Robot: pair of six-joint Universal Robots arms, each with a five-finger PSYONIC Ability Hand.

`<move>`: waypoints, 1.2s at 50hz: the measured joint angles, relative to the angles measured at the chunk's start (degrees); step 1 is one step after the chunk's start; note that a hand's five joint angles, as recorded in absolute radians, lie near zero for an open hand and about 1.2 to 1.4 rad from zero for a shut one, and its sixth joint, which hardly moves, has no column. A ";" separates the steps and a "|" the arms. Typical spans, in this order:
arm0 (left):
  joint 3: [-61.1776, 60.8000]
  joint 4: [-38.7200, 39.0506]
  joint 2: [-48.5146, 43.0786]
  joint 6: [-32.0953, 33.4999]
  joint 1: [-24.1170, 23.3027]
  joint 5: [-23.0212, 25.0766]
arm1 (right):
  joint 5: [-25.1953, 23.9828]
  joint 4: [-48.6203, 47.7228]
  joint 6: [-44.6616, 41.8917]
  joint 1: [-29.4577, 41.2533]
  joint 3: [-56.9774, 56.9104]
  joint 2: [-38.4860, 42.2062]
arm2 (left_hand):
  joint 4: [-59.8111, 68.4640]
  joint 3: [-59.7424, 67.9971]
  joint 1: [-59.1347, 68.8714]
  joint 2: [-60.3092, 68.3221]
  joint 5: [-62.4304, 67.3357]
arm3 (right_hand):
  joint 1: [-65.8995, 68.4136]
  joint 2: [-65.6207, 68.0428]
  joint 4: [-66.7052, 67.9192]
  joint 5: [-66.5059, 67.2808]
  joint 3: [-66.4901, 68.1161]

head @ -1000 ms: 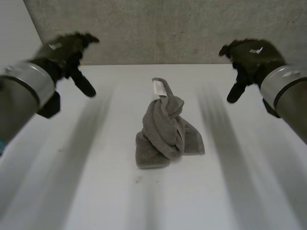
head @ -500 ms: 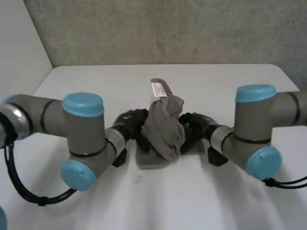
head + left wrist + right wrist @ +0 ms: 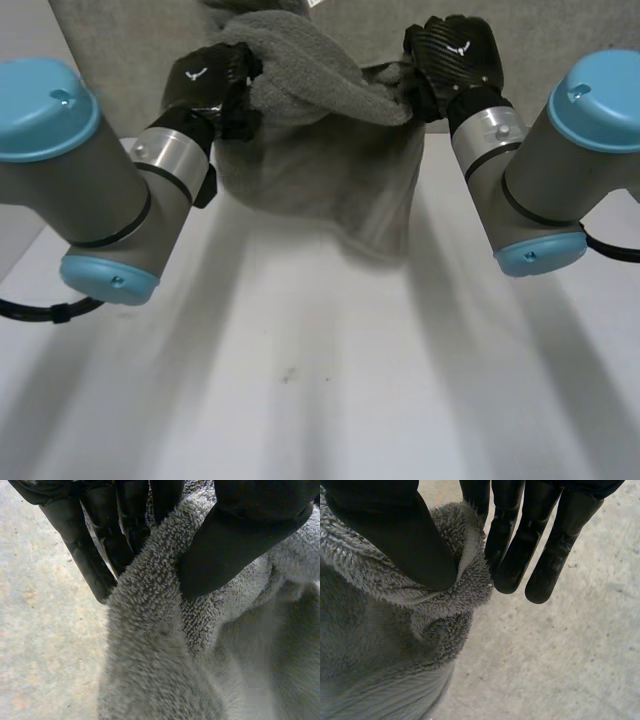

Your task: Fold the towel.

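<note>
Now the towel (image 3: 320, 170) is hanging bunched above the far edge of the tabletop (image 3: 300, 400), with the left hand (image 3: 205, 80) and right hand (image 3: 455, 50) each pinching its top. Soft and limp, it is probably wanting corner holds.

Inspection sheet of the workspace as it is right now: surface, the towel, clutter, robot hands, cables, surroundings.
Surface: white table, a few small dark specks near the middle.
Job's things: grey towel held up between both hands, hanging bunched, not folded.
Clutter: nothing seen.
Robot hands: left robot hand pinches one upper end of the towel between thumb and fingers; right robot hand pinches a hemmed edge at the other end.
Cables: no stray ones seen.
Surroundings: grey wall behind the table.
</note>
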 measured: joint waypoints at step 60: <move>-0.26 -15.98 -17.85 32.67 -3.27 12.25 | -10.06 14.78 -36.08 -2.99 34.33 -15.58 | -24.97 -24.77 -20.67 -24.53 -23.82 | -36.18 -47.98 -51.31 -48.27 -50.89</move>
